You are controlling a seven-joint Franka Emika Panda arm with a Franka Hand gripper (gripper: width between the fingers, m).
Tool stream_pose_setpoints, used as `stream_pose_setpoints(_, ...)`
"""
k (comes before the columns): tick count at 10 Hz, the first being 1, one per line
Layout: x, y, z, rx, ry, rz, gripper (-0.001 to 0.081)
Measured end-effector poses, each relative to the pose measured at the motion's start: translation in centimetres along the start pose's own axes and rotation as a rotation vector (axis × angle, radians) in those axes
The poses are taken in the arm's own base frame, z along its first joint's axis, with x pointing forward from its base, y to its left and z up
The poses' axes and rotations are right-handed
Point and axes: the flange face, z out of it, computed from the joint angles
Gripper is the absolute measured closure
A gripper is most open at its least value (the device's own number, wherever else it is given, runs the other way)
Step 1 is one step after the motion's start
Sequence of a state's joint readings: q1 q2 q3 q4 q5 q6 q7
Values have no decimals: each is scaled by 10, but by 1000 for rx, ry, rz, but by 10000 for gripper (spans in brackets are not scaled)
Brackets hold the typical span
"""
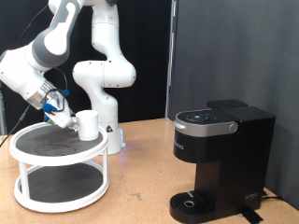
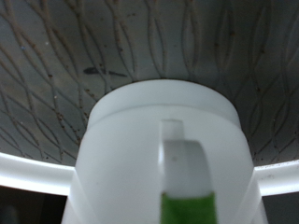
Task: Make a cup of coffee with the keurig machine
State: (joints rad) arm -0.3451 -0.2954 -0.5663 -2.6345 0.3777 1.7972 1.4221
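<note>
The cup (image 1: pixel 89 124) is a small white mug standing on the top shelf of a round two-tier stand (image 1: pixel 37 157), at the shelf's right side in the exterior view. My gripper (image 1: pixel 64 117) is right beside the cup, on its left in the exterior view, at cup height. In the wrist view the cup (image 2: pixel 168 117) fills the frame with its handle (image 2: pixel 179 154) facing the camera and a green strip (image 2: pixel 187 207) just below the handle. The keurig machine (image 1: pixel 220 154) stands at the exterior view's right with its lid down and its drip base (image 1: pixel 192 201) bare.
The stand has a dark mesh top (image 2: pixel 140 42) and a white rim (image 1: pixel 56 201). The robot's white base (image 1: pixel 107 84) stands behind the stand. A wooden table (image 1: pixel 140 187) lies between the stand and the machine. A dark curtain hangs behind.
</note>
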Motion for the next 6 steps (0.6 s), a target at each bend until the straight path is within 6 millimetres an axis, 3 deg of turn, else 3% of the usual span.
stream_pose_setpoints(1, 0, 0, 0, 1, 0, -1, 201)
stream_pose_setpoints(2, 1, 0, 1, 4, 1, -1, 201)
stream_pose_setpoints(4, 1, 0, 1, 4, 1, -5, 521)
stream_pose_setpoints(5, 1, 0, 1, 4, 1, -6, 521)
stream_pose_setpoints(6, 1, 0, 1, 4, 1, -7, 656)
